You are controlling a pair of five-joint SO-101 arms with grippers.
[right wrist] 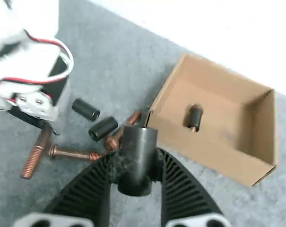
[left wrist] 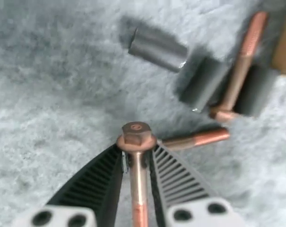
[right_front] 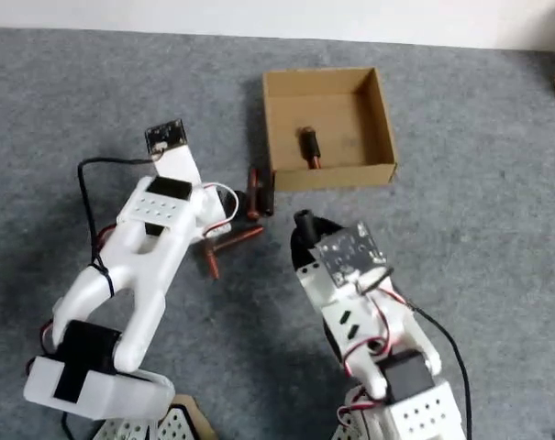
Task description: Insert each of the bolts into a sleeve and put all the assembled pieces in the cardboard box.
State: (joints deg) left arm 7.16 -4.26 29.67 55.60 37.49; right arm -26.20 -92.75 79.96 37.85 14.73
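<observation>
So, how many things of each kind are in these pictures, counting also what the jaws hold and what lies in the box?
Bare bolts: 3, one of them held
Empty sleeves: 4, one of them held
Bolt inside a sleeve: 1, in the box
Cardboard box: 1
Total: 9

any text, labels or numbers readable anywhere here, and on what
No readable text.
bolt in the left gripper: faint mark on its head, too blurred to read.
cardboard box: plain, no print visible.
</observation>
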